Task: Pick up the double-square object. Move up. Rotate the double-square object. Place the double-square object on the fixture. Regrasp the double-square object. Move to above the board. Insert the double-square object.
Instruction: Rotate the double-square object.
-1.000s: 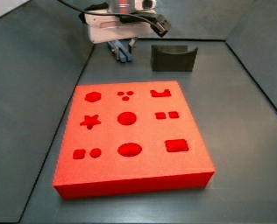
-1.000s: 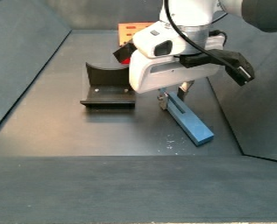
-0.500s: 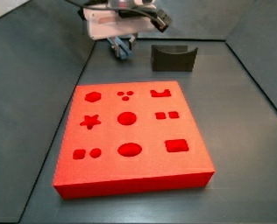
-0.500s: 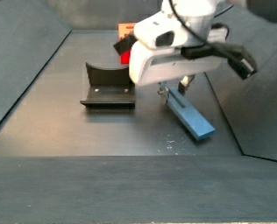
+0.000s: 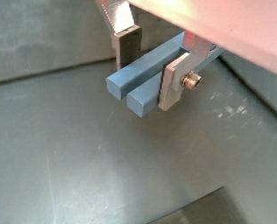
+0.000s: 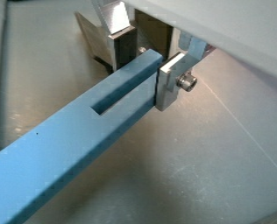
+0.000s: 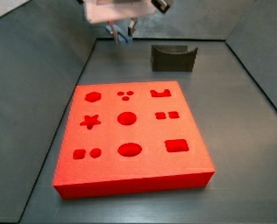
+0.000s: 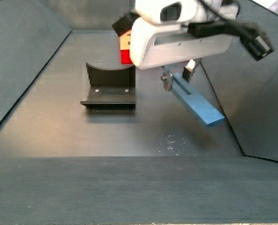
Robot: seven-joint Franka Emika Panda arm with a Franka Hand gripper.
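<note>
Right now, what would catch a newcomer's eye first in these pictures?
The bright red board with its shaped recesses fills the middle of the floor. At the far end, the tool grips one end of the blue-grey double-square object, which hangs tilted off the floor. The dark fixture stands beside it.

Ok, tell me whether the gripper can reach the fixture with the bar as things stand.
Probably yes: the gripper holds the double-square object off the floor, and nothing stands between it and the fixture.
</note>
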